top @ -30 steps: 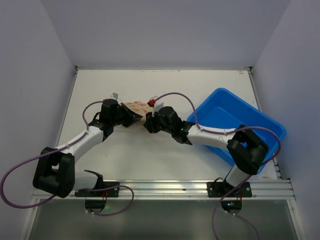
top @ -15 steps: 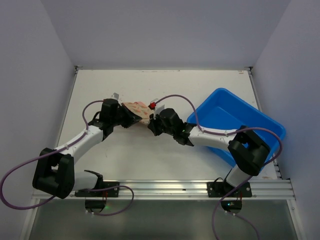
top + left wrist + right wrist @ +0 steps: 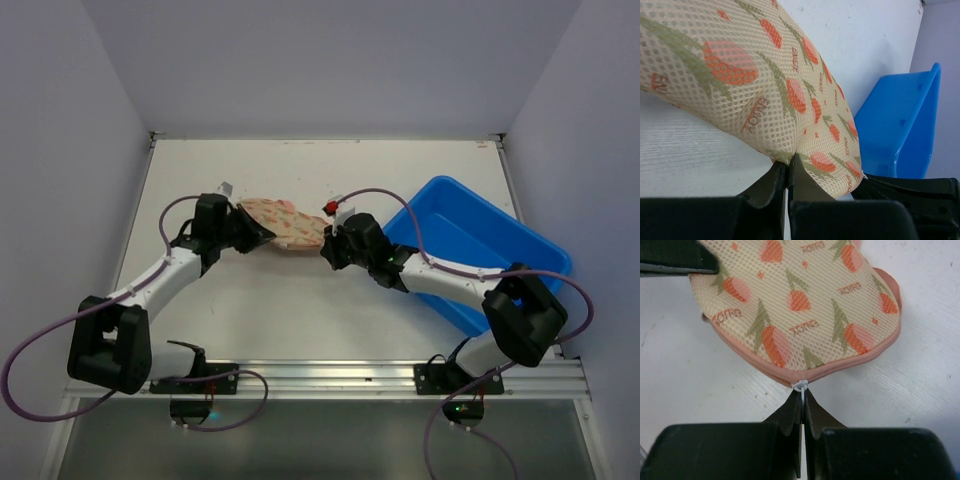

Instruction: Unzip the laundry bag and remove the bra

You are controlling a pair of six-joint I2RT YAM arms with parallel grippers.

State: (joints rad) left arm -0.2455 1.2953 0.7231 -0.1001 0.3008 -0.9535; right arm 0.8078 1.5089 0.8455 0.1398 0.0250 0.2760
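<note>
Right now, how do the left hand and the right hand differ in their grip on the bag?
The left hand pinches the mesh fabric at the edge of the bag; the right hand pinches the small white zip pull. The left hand holds the bag's near side partway along, the right hand its right end, nearer the blue tub. Both are shut on the same bag.

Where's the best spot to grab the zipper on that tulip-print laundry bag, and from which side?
Pinch the white zip pull sticking out of the pink edge of the laundry bag. It's thin and points away from the bag, so come in from outside that edge, as the right gripper does. The left gripper pinches the side edge partway along, bracing it.
</note>
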